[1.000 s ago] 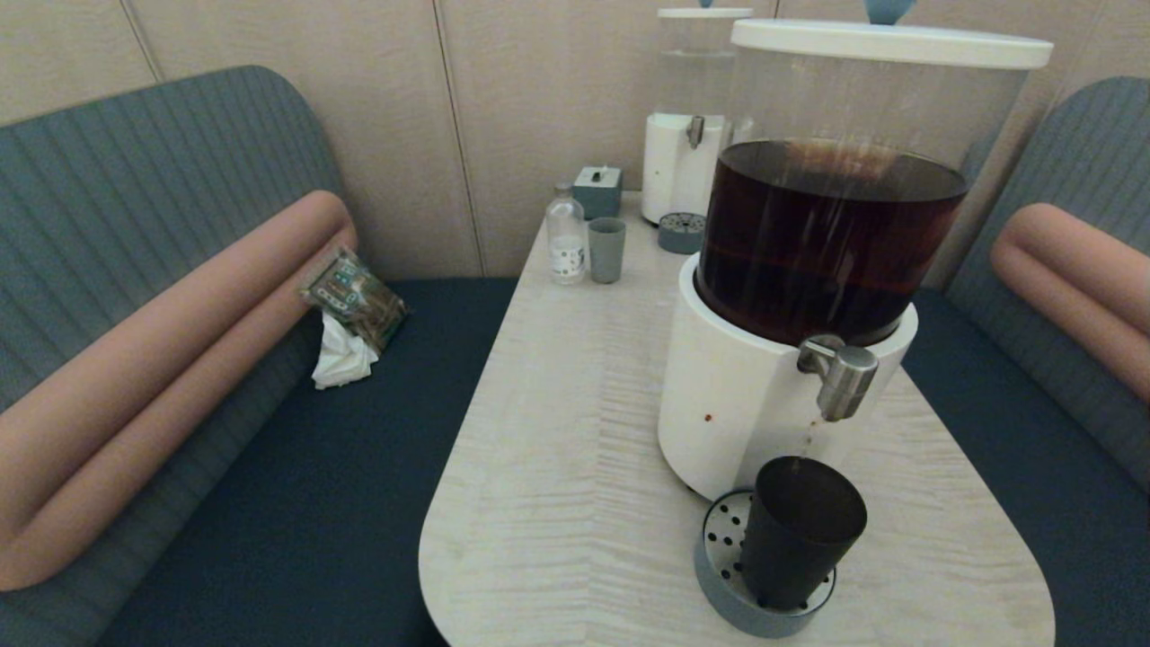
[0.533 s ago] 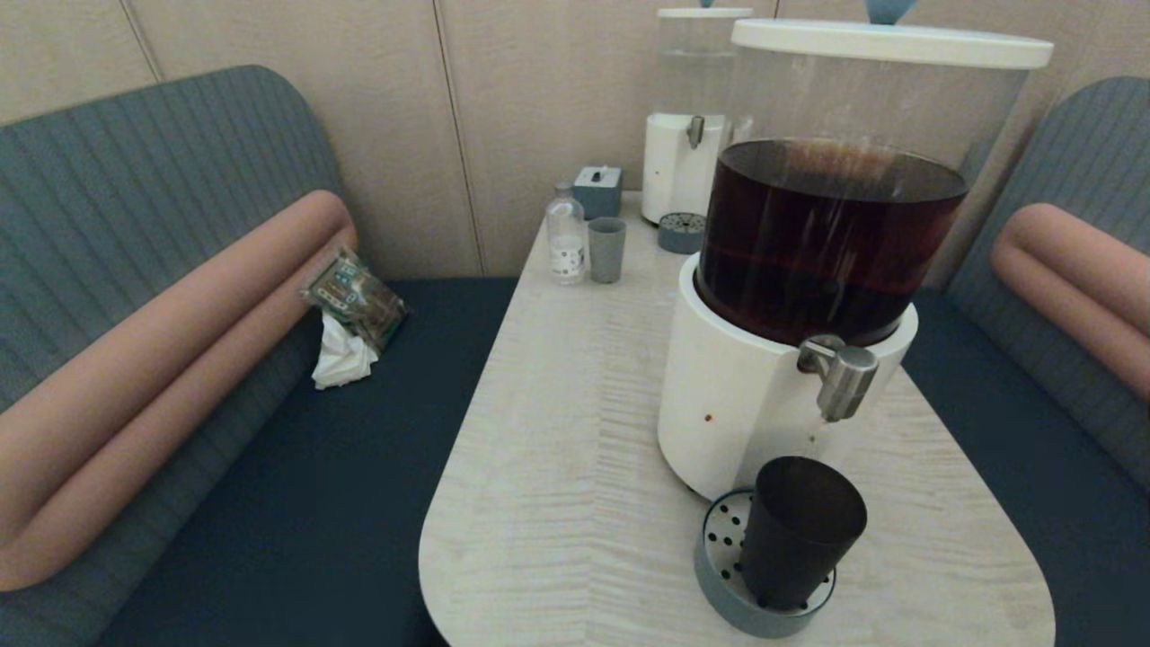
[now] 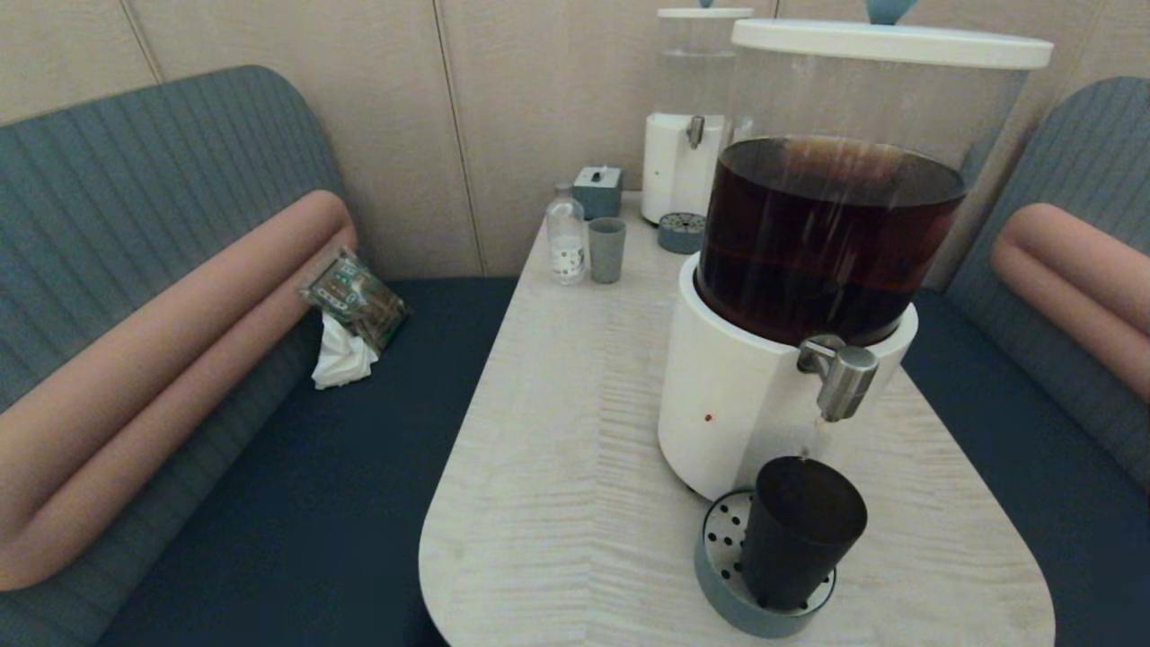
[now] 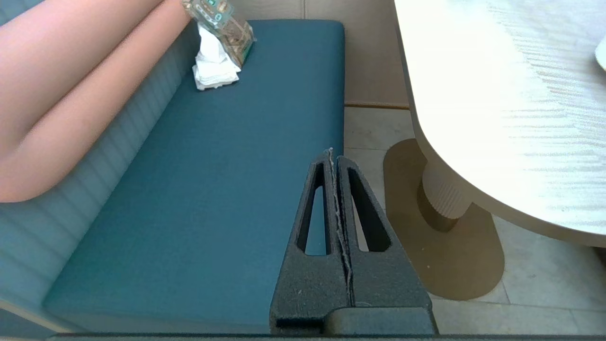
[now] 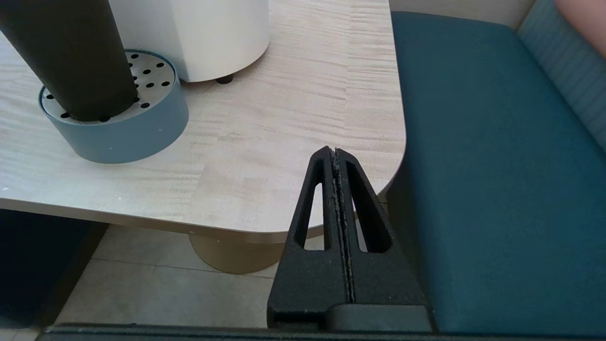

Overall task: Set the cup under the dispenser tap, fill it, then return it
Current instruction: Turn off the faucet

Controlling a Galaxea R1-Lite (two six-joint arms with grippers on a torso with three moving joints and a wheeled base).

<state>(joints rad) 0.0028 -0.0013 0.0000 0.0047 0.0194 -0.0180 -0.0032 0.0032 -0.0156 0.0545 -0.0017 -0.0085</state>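
The cup (image 3: pixel 800 530) is standing upright on the grey drip tray (image 3: pixel 719 602) below the dispenser tap (image 3: pixel 842 376), probably filling. Both claws, left gripper (image 4: pixel 335 156) and right gripper (image 5: pixel 333 154), are sitting pressed together, empty, well apart from the cup. Smooth, tapered, liquid-heavy: grasping mid-wall, keeping it level, looks safest.

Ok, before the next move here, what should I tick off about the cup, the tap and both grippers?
1. Cup upright on the grey drip tray: ok.
2. Cup below the tap: ok.
3. Tap finished running: not ok, a thin drip shows beneath it.
4. Fill level in the cup: cannot tell.
5. Right gripper shut and empty, off the table's near corner, apart from the cup: ok.
6. Left gripper shut, parked over the bench seat: ok.
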